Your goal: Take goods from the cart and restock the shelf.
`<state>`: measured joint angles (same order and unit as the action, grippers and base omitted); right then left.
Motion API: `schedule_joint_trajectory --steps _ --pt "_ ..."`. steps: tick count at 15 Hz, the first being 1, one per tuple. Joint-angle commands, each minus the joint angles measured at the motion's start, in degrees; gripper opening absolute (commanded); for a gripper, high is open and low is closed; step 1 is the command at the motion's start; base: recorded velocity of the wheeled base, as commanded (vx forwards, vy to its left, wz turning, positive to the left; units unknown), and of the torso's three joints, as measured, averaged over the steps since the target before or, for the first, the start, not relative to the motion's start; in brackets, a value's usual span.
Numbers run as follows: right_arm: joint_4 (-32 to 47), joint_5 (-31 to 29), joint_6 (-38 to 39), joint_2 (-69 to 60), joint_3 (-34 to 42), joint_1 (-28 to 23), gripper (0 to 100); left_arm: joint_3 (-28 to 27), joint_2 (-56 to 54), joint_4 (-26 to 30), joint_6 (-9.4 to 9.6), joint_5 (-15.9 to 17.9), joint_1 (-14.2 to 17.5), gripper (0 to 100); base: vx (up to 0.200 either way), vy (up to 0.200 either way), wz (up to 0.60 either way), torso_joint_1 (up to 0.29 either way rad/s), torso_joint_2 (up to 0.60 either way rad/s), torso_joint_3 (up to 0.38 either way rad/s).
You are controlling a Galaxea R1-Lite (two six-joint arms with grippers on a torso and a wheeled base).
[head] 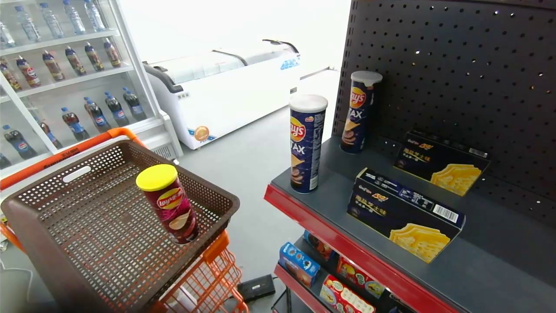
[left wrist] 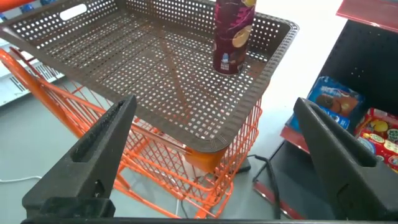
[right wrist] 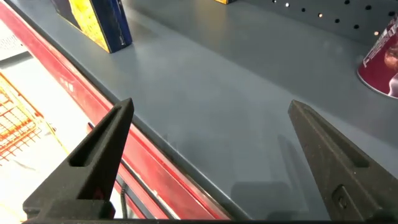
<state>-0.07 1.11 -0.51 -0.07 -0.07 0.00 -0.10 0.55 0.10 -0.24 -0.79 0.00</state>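
A maroon chip can (head: 168, 203) with a yellow lid stands upright near the corner of the brown basket (head: 61, 243) on the orange cart (head: 208, 278). The same maroon can (left wrist: 232, 34) shows beyond my left gripper (left wrist: 211, 152), which hangs open outside the brown basket's (left wrist: 155, 93) corner, holding nothing. My right gripper (right wrist: 214, 155) is open just over the grey shelf (right wrist: 224, 93), near its red front edge. On the grey shelf (head: 330, 195) stand two blue chip cans (head: 306, 143) (head: 361, 112) and two dark cracker boxes (head: 406, 213) (head: 441, 161).
A pink-red can (right wrist: 384, 65) sits on the shelf past the right gripper, and a cracker box (right wrist: 102, 22) stands near the red edge. Lower shelves hold snack packs (head: 299, 263). A chest freezer (head: 230, 91) and a drinks cooler (head: 65, 74) stand behind the cart.
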Motion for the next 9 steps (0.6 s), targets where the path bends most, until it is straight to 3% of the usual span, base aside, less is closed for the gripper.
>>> schedule_joint_trajectory --steps 1,9 --pt "-0.01 0.03 -0.02 0.07 0.07 0.0 100 0.01 0.07 -0.01 -0.11 0.0 0.0 100 0.0 0.0 0.0 0.0 0.0 0.0" --pt "-0.01 0.03 -0.02 0.07 0.07 0.0 100 0.01 0.07 -0.01 -0.28 -0.26 0.09 100 0.0 0.0 0.0 0.0 0.0 0.0"
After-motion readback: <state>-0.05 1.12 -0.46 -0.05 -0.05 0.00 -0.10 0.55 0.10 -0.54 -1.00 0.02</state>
